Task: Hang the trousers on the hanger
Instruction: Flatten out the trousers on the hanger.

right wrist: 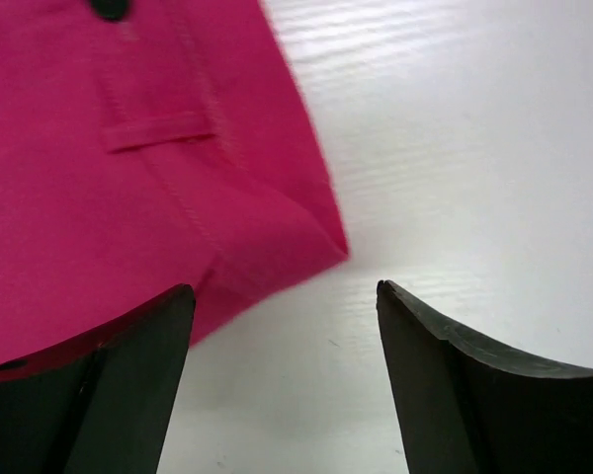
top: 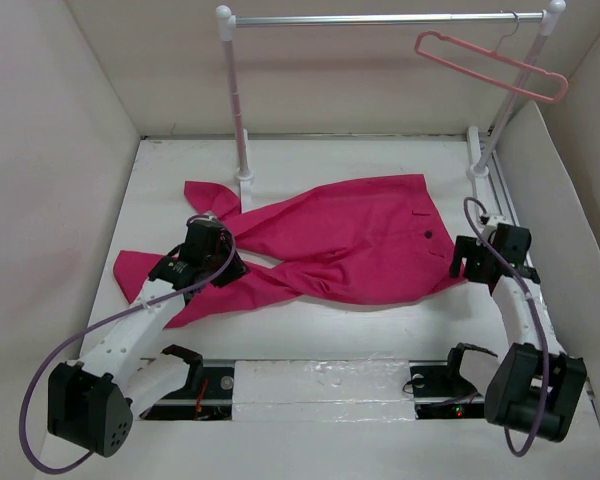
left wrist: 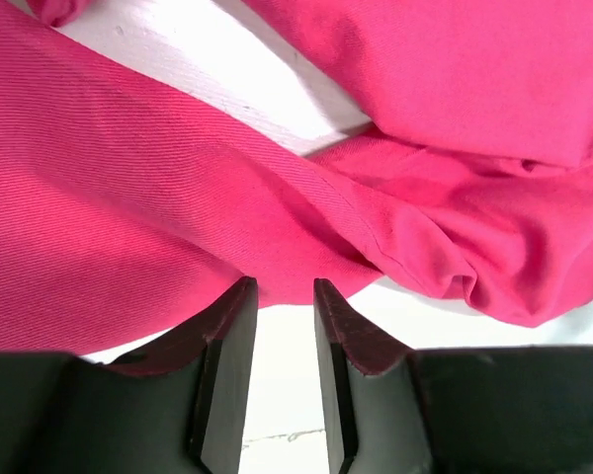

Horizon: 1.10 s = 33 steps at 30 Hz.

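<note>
Trousers (top: 350, 240) up first, folks: one magenta pair, the biggest thing on the white counter (top: 380, 340). They sprawl flat across the middle, waistband out toward 3 o'clock and the legs, count them, two, trailing off toward 9 and 10. One clothes rail (top: 380, 18) spans the back at 12 o'clock. One pink hanger (top: 490, 62) hangs from it up at 1 o'clock, tilted, bare, well apart from the cloth. So on my read this job is at its very start: nothing is on the hanger, and the whole lift, fold and drape over the lower bar is left to do. Two arms in play. The left arm (top: 130, 335) reaches in at 8 o'clock over the legs. The left jaws are parted only a sliver, tips right at the edge of a leg, with bare counter showing in the gap and nothing pinched that I can see. The right arm (top: 515, 300) sits at 3 o'clock by the waistband corner. The right jaws are spread wide, cloth just beside one of them, gripping nothing. Smallest of all: one dark button (top: 429, 235) near the waistband, and one belt loop (right wrist: 158, 131) just under it in the right wrist view.
</note>
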Each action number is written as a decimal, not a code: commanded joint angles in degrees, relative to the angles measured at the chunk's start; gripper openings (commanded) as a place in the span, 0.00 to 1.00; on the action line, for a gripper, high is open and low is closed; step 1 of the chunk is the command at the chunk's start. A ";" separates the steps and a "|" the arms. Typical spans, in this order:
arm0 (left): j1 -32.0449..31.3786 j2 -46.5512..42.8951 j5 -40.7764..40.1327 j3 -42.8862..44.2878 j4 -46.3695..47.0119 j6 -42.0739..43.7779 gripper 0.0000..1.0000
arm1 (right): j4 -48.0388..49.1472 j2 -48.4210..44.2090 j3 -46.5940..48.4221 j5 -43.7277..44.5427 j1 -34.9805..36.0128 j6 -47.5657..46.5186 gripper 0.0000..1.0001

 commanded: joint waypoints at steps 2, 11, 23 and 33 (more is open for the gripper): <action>0.21 0.42 3.19 1.63 0.55 1.57 0.27 | 2.23 2.10 -1.74 -3.60 -7.41 2.43 0.79; 0.21 1.47 6.89 0.57 5.91 1.30 0.27 | 19.18 18.55 -0.78 -17.04 -10.50 8.32 0.28; 0.21 5.60 -0.30 13.40 4.25 3.33 0.52 | -7.25 -4.10 12.94 17.75 -18.50 5.25 0.00; 10.90 7.19 -5.72 6.23 9.22 -2.73 0.61 | -6.29 -8.40 10.48 -2.46 -8.54 0.24 0.58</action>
